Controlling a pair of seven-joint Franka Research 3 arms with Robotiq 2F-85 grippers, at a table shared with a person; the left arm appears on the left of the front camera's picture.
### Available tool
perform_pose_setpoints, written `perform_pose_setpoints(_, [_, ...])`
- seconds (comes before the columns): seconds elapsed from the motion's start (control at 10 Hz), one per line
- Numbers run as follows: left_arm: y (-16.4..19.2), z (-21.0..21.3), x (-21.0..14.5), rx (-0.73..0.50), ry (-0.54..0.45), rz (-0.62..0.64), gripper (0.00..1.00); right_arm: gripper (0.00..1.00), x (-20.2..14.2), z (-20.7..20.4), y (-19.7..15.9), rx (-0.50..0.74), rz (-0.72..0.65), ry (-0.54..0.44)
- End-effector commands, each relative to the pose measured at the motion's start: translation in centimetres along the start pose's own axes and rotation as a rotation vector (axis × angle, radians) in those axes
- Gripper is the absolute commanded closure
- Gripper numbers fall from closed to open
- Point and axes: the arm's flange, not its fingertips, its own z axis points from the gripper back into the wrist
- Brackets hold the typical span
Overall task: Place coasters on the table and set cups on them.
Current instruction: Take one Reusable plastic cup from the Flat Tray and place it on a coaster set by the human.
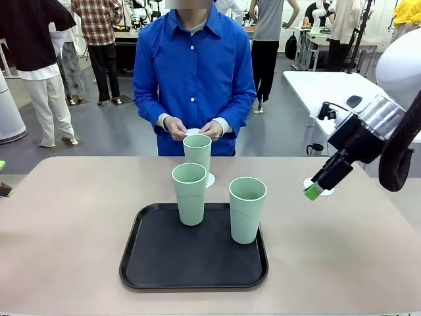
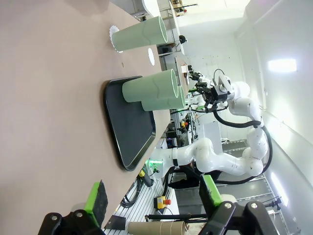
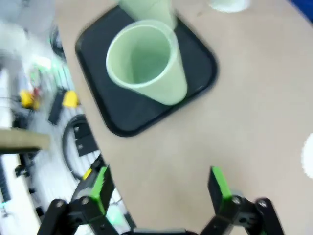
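Note:
Two pale green cups [image 1: 189, 193] [image 1: 247, 209] stand on the black tray [image 1: 158, 263]. A third cup [image 1: 197, 152] stands behind the tray on a white lacy coaster [image 1: 210, 180] on the tan table [image 1: 66, 224]. Another coaster [image 1: 325, 191] lies on the table at the right, and my right gripper [image 1: 314, 191] hangs open well above the table. The person holds a further coaster [image 1: 193, 131] in both hands. In the right wrist view the right gripper [image 3: 159, 191] is open above bare table, with a cup [image 3: 146, 63] ahead. My left gripper [image 2: 154, 196] is open, far from the tray [image 2: 127, 132].
The person in a blue shirt [image 1: 194, 72] stands at the far edge of the table. A white table [image 1: 329, 89] stands behind at the right. Bare tabletop spreads left and right of the tray.

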Motion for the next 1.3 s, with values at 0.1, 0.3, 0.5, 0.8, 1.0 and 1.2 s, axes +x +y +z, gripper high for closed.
perform_pose_setpoints(0.1, [-0.1,0.1,0.0,0.003,-0.005,0.004,0.0,0.0,-2.3,-2.7,-2.0,0.114,0.309,-0.217])
perform_pose_setpoints(0.3, [-0.1,0.1,0.0,0.003,-0.005,0.004,0.0,0.0,-3.0,-3.7,-4.2,0.091,0.35,-0.375])
perform_pose_setpoints(0.5, [-0.1,0.1,0.0,0.003,-0.005,0.004,0.0,0.0,-3.4,-5.6,-6.3,0.106,0.349,-0.454])
perform_pose_setpoints(0.8, [-0.1,0.1,0.0,0.003,-0.005,0.004,0.0,0.0,-4.1,-7.8,-7.5,0.202,0.412,-0.487])
perform_pose_setpoints(1.0, [-0.1,0.1,0.0,0.003,-0.005,0.004,0.0,0.0,-4.5,-7.5,-6.3,0.174,0.374,-0.473])
perform_pose_setpoints(1.2, [-0.1,0.1,0.0,0.003,-0.005,0.004,0.0,0.0,-4.5,-7.5,-6.3,0.174,0.374,-0.473])
